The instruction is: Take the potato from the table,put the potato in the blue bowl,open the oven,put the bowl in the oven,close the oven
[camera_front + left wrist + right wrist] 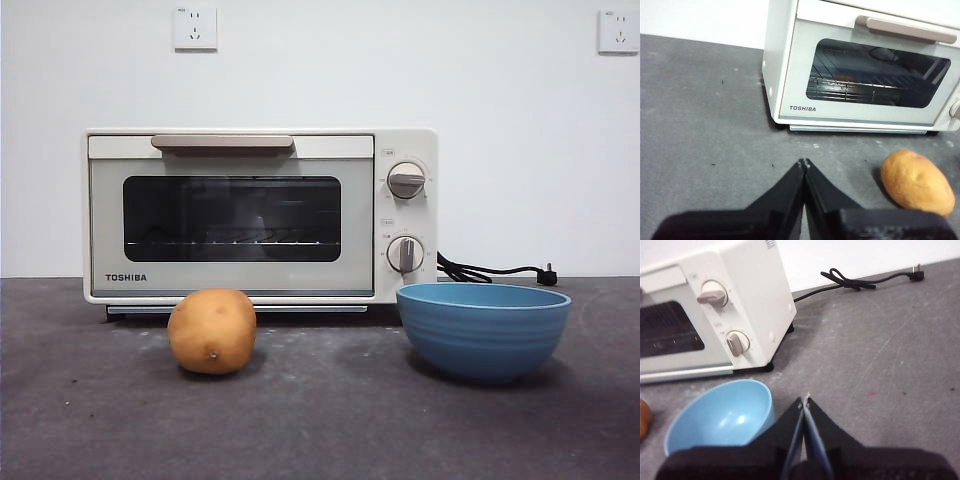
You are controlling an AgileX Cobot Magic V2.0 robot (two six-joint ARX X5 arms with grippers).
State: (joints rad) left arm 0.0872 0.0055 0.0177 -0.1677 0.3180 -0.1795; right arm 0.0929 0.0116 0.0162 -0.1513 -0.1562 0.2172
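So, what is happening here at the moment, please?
Nothing is being handled yet. The potato lies on the table in front of the oven, whose door is closed. The blue bowl stands empty beside it, in front of the oven's knobs. The left gripper is near the potato and the right gripper is next to the bowl; both are shut and hold nothing. The oven's cord lies unplugged on the table.

The setting was a staged test bench, not a lived-in kitchen. A dark grey mottled worktop (320, 420) stood against a bare white wall (500, 150) carrying two wall sockets (195, 28). The only kitchen items were a toaster oven (260, 215), its cord (490, 271) lying unplugged, a bowl (483, 329) and a potato (212, 331).
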